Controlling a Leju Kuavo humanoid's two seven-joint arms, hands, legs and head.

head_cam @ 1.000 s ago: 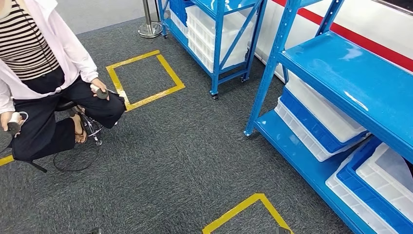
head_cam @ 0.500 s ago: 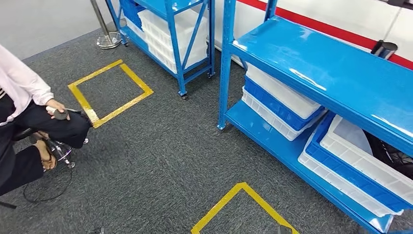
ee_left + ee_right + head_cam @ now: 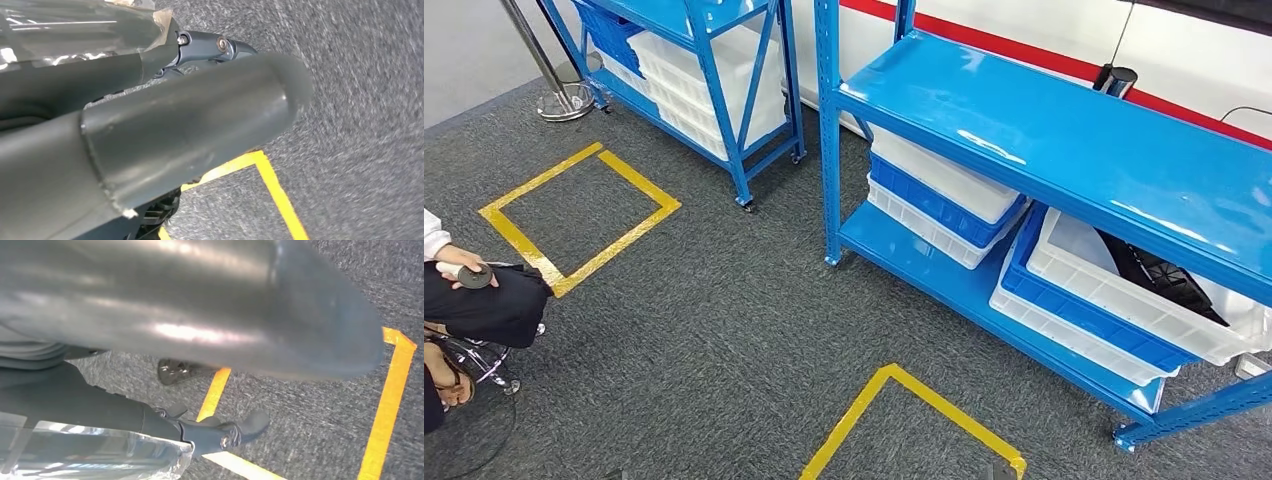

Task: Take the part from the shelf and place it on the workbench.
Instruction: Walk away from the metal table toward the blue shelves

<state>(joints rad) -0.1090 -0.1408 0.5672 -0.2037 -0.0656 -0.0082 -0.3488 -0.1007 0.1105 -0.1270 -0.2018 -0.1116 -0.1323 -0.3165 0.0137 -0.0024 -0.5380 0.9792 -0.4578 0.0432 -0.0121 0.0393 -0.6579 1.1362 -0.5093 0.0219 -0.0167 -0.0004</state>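
Observation:
A black part (image 3: pixel 1159 275) lies in a white bin (image 3: pixel 1084 290) nested in a blue bin on the lower level of the blue shelf (image 3: pixel 1044 130), at the right of the head view. The shelf's top level is bare and glossy. My left hand (image 3: pixel 190 125) hangs over grey carpet, its thick thumb and a darker finger (image 3: pixel 235 47) stretched out with nothing held. My right hand (image 3: pixel 200 315) also hangs over the carpet with a finger (image 3: pixel 250 425) extended and nothing in it.
Stacked white and blue bins (image 3: pixel 939 195) sit on the shelf's lower left. A second blue shelf (image 3: pixel 714 60) with white bins and a metal stanchion (image 3: pixel 559 95) stand at the back left. Yellow tape squares (image 3: pixel 574 215) mark the carpet. A seated person (image 3: pixel 474 300) is at the left edge.
The whole view has swung right: the camera turned. The near shelf now sits in the middle with the black part in sight, and the person has slid to the left edge.

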